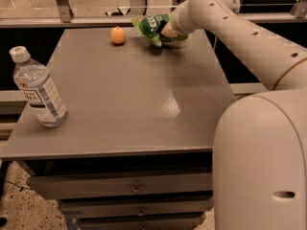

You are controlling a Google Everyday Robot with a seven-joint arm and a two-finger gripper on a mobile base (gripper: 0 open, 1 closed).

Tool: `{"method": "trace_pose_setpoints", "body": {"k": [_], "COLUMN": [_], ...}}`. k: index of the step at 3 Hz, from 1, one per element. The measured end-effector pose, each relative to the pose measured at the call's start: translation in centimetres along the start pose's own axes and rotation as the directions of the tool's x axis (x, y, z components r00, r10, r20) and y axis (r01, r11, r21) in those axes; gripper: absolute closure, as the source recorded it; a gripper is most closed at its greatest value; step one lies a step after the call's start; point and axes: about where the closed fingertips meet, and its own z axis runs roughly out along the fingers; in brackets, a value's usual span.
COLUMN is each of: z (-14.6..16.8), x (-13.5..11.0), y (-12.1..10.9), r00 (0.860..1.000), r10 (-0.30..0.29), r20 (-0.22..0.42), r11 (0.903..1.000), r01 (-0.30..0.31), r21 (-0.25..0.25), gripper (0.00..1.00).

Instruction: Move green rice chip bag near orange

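– Grey counter (144,114) with drawers (136,188) under it, glass and a speckled floor behind. So where's the green rice chip bag (151,27) sitting?

– Far end of the counter, a bit right of the middle. It's at the end of the white arm (240,30), which reaches in from the right. The tool (168,31) is clamped on the bag's right side, with a finger visible in front of the pouch

– What does the bag look like from here?

– Crinkly, light green, with a dark green round patch with white letters facing us. It's tilted, top leaning left, lower corner pointing down at the counter with a shadow under it. Can't tell if that corner touches the surface or not

– And the orange (117,35)?

– Small, round, matte. It's on the counter just left of the bag, near it but with a gap between them, not touching

– Anything else up there?

– Only a clear water bottle (38,87) with a white cap and a label, near the left front edge, well apart from both. The robot's big white body (259,162) fills the lower right corner
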Motion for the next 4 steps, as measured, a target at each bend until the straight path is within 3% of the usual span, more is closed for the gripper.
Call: {"method": "trace_pose_setpoints", "body": {"k": [1,3,4], "z": [0.6,2.0,2.3], "x": [0.3,-0.3,-0.6], "y": [0.1,2.1,2.9], "r00": [1.000,1.000,1.000], "r10": [0.016,0.005,-0.008], "r20": [-0.016,-0.019,-0.022], "r11": [0.9999,0.9973,0.9942], "r01": [-0.016,-0.007,0.005], "r21": [-0.003,-0.072,-0.107], "gripper": [0.59,0.13,0.00]}}
